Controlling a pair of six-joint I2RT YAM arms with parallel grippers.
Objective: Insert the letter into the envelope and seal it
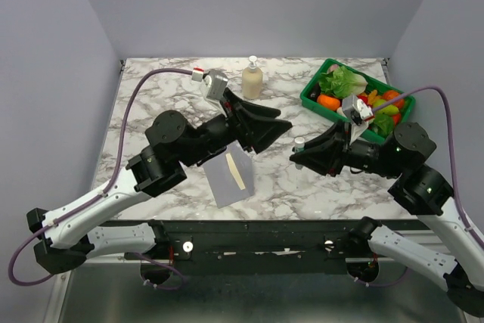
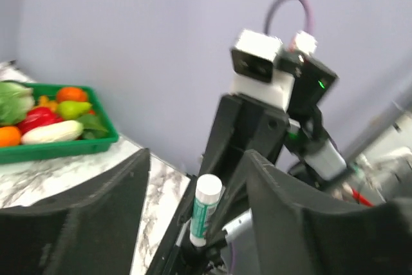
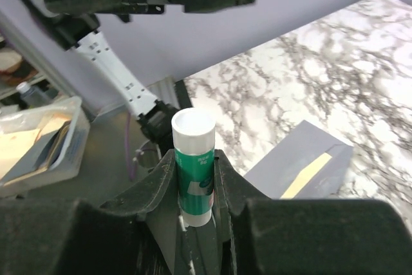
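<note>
**Entry 1, landmark.** Flat grey-lavender paper envelope (image 1: 225,181), lying on the white-and-grey marbled table (image 1: 302,191).

**Entry 2, letter.** Cream-beige paper letter (image 1: 236,172), lodged in the envelope. Only 1 narrow strip shows at the envelope's mouth.

**Entry 3, left gripper** (image 1: 271,135). Raised above the envelope's far edge. My 2 black fingers stand well apart with nothing between them, and nothing pins the paper.

**Entry 4, right gripper** (image 1: 304,153). To the right of the envelope, apart from it. My fingers are clamped on a green glue stick with a white end (image 3: 193,159), held upright.

**Entry 5, bystanders.** Cream pump bottle (image 1: 252,79) beyond the envelope. Green plastic tray (image 1: 311,102) of toy vegetables beyond it to the right.

**Hazards, as I judge them.**
- With the envelope unpinned, a glue stroke may drag it across the slick marble.
- Glue landing on the exposed strip would bond the letter to the flap.
- If the strip sits too high, the flap may not fold shut.
- My 2 grippers are near each other, so a careless reach could knock them together.

**Not determinable.**
- Whether the stick's white end is a cap.
- How the flap lies.
- How deep the letter sits.
- The envelope's far edge, hidden under my left arm in the top view.
</note>
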